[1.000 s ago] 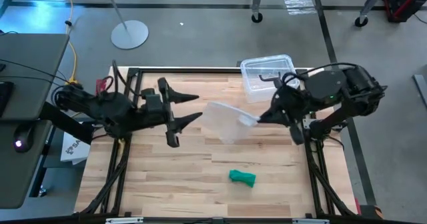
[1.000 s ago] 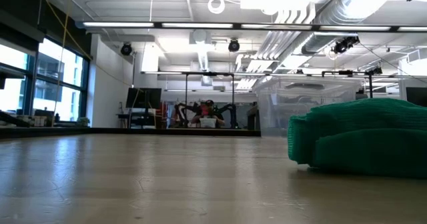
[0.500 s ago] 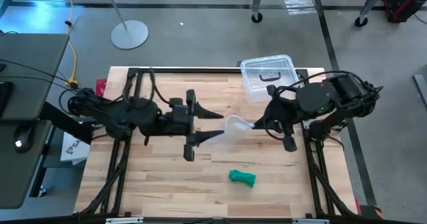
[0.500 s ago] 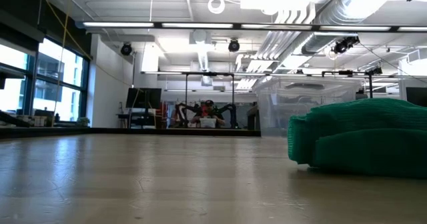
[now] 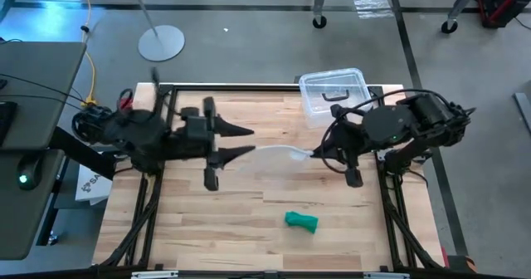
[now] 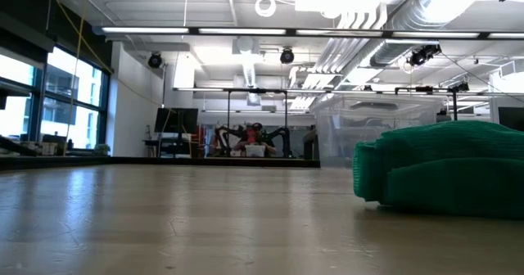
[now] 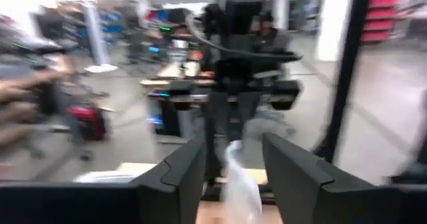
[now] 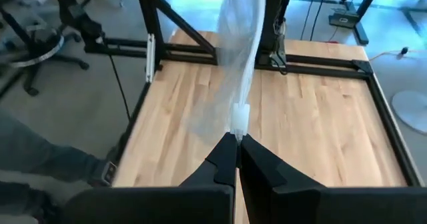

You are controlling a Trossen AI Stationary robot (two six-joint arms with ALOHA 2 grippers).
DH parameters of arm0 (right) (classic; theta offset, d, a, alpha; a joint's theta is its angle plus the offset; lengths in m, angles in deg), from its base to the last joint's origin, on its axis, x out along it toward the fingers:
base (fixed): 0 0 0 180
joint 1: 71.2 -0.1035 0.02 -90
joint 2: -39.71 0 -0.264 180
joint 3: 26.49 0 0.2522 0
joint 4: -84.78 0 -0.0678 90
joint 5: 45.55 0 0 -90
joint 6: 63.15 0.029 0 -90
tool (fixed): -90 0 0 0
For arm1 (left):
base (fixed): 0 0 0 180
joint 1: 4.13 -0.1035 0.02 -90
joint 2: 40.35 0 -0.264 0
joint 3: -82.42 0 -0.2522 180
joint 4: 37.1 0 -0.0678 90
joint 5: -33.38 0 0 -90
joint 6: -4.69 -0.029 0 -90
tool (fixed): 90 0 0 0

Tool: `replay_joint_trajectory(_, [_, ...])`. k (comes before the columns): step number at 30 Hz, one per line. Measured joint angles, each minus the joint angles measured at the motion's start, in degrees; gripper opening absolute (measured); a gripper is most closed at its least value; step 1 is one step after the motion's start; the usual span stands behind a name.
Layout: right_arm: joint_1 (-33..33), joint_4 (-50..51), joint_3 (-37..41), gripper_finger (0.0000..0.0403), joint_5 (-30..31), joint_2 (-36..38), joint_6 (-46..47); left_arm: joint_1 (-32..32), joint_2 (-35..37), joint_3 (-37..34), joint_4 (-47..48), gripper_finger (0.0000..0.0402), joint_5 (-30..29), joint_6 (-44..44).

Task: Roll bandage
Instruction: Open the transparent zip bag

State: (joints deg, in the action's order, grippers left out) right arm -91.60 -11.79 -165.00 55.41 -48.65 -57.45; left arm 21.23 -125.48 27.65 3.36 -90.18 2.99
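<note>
Gotta keep right gripper (image 5: 314, 154) pinched on bag (image 5: 278, 153), close half-open left gripper (image 5: 247, 140) on its 9 o'clock end, roll (image 5: 302, 222) sitting loose at table's 6 o'clock.

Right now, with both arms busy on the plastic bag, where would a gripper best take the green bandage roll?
Probably across the short width of the bandage, coming straight down. It lies as a small squat roll on bare table, near the front edge, apart from the plastic bag, so nothing blocks a top approach.
</note>
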Motion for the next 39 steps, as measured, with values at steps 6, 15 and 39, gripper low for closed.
replay_joint_trajectory(6, [0.0, 0.5, 0.0, 0.0000, -0.4, -1.4, -2.2, -3.4, -2.1, 0.0, 3.1, 0.0198, 12.0, 7.6])
replay_joint_trajectory(15, [0.0, 0.4, 0.0, 0.0000, -0.4, -1.7, -1.7, -3.6, -6.1, -0.1, 3.8, 0.0169, 10.9, 6.6])
replay_joint_trajectory(39, [0.0, -4.5, 0.0, 0.0000, -0.5, -1.7, -1.8, -4.3, -8.6, -0.1, -0.1, 0.0056, 9.8, 5.0])
